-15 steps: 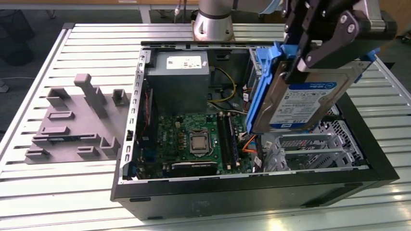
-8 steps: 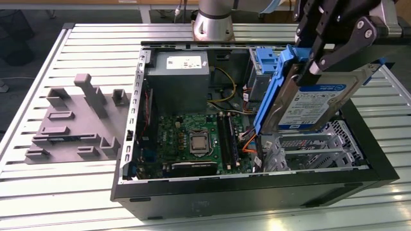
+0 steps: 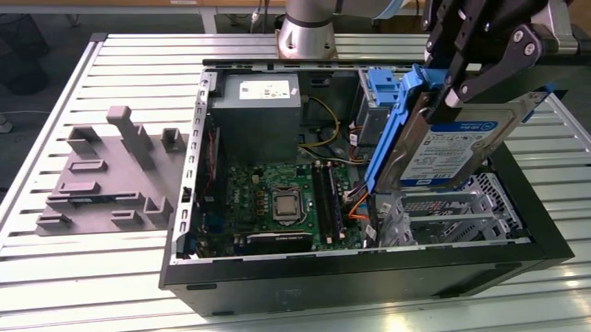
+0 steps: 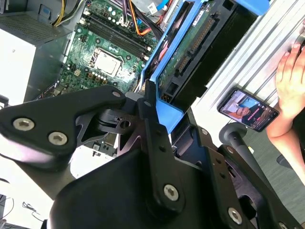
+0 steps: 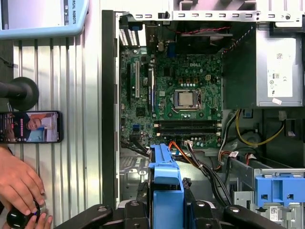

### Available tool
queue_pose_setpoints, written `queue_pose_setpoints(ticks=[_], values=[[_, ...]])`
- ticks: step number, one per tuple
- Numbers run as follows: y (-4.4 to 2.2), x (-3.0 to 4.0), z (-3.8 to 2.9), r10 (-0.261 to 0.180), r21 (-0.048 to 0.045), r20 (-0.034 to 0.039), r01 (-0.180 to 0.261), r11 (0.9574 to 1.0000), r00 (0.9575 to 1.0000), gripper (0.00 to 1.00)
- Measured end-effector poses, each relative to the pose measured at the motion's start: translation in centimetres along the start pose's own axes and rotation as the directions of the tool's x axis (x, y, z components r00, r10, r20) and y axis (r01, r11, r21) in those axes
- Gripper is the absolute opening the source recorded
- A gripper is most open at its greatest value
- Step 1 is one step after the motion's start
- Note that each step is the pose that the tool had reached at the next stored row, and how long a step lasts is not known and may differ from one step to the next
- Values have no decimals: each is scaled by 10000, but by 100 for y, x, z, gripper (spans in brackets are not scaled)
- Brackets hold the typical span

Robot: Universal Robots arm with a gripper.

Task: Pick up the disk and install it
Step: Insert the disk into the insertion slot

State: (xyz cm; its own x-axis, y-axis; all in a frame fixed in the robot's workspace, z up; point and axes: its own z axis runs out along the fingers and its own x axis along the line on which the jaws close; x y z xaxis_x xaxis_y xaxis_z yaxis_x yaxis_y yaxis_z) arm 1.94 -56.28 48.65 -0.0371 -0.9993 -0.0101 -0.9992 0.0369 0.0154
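Your slatted metal table (image 3: 120,55) carries an open computer case (image 3: 369,277). The claw (image 3: 448,97) is clamped on the disk (image 3: 452,149) by its blue frame, holding it tilted above the metal drive cage (image 3: 443,214) at the exterior view's right. The risk, I judge — that tilt could jam a corner on the cage rim, or snag the orange cables (image 3: 356,202) just beside it (watch those). The claw hides the disk's top edge — the slot beneath is hard to make out.
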Motion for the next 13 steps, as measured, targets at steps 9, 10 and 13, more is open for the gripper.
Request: queue_pose_setpoints(ticks=[9,10,13], values=[[-108,-4,35,0,0,2,0,10000,10000,36],[-142,-5,42,0,0,0,0,10000,10000,36],[-228,-8,69,-29,0,0,29,10000,10000,36]])
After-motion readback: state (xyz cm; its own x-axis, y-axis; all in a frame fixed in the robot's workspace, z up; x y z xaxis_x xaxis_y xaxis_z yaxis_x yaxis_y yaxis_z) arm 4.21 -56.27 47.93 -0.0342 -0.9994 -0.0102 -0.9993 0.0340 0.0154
